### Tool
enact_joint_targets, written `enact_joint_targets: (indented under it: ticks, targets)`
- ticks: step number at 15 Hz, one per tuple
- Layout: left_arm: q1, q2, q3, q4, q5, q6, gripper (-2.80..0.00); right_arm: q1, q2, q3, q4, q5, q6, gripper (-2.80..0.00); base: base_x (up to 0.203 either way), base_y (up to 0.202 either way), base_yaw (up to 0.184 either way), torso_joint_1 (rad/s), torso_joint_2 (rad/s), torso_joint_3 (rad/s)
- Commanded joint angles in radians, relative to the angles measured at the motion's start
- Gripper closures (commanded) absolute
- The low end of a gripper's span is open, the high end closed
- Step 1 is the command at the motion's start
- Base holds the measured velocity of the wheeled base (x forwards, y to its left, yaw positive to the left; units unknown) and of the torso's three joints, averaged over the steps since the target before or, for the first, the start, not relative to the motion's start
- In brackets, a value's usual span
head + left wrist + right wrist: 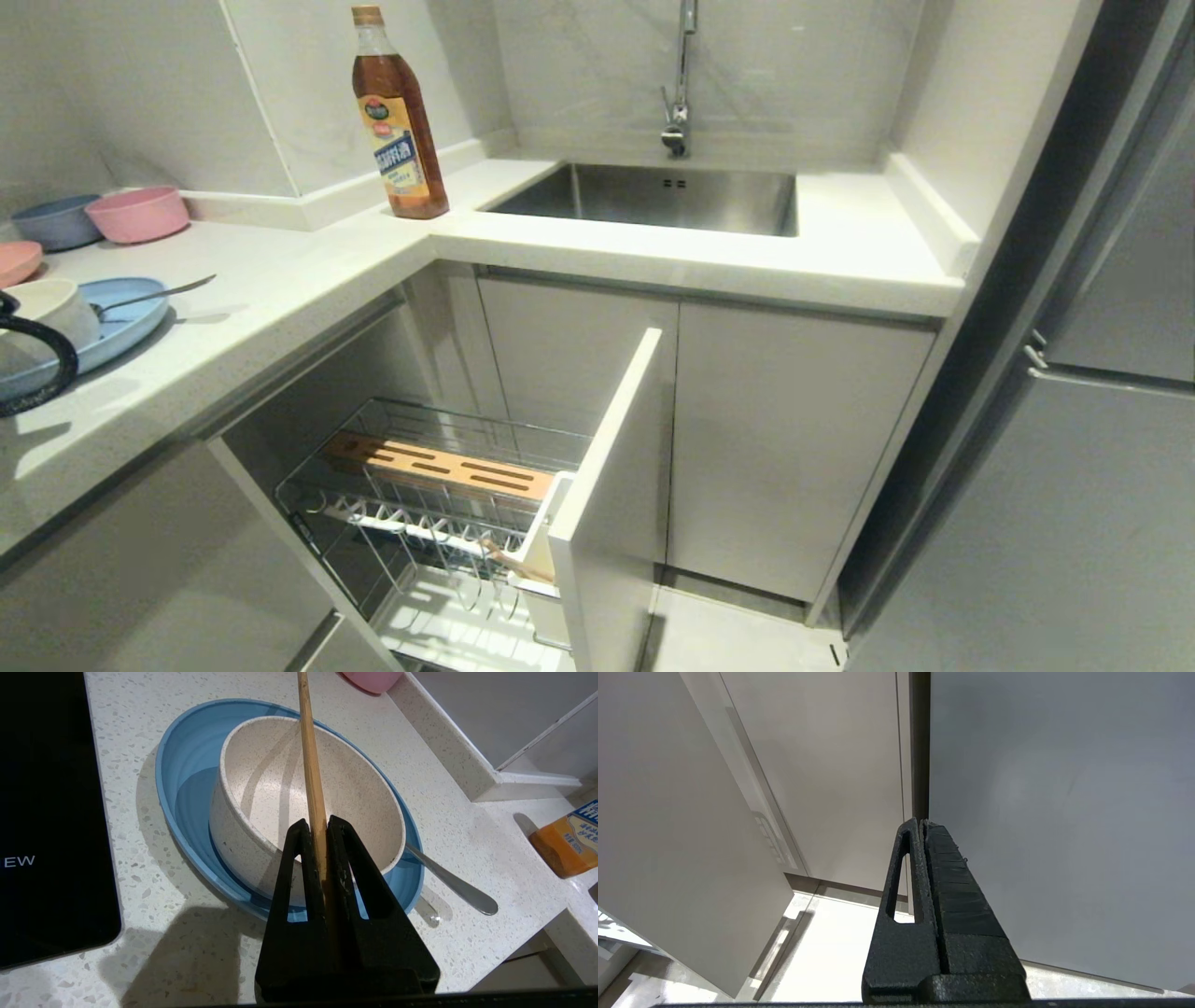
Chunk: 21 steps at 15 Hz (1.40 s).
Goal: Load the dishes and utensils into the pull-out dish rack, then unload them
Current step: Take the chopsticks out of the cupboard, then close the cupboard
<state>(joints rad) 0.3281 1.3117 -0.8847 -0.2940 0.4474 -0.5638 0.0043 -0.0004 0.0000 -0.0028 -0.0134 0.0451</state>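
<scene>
Left gripper (318, 828) clamped tight on thin light wooden chopstick (310, 765), low on the stick, above round white speckled bowl (303, 802) on wide light-blue plate (187, 765). Could pivot, slip, miss chrome wire rack (439, 504).

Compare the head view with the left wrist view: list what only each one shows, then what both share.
Only the head view: the pull-out dish rack, open and holding one chopstick, plus the sink.
Only the left wrist view: the left gripper shut on a chopstick above the white bowl.
Both: white bowl in the blue plate, spoon, oil bottle.
</scene>
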Motion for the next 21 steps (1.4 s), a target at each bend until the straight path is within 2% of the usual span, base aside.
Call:
enact_joint_targets:
  ticks: [1,2,3,21]
  targets:
    - [0.000,0.001,0.004,0.001,-0.003,-0.004,0.00,0.000,0.000,0.000,0.000,0.000,0.001,0.00,0.000,0.000,0.000,0.000,0.00,0.000]
    - [0.000,0.001,0.006,0.001,-0.021,-0.004,0.00,0.000,0.000,0.000,0.000,0.000,0.001,0.00,0.000,0.000,0.000,0.000,0.00,0.000]
    - [0.000,0.000,0.006,0.001,-0.031,-0.004,-2.80,0.000,0.000,0.000,0.000,0.000,0.000,0.00,0.000,0.000,0.000,0.000,0.00,0.000]
    - [0.005,-0.028,-0.027,-0.001,-0.038,0.001,-2.80,0.000,0.000,0.000,0.000,0.000,-0.001,0.00,0.000,0.000,0.000,0.000,0.00,0.000]
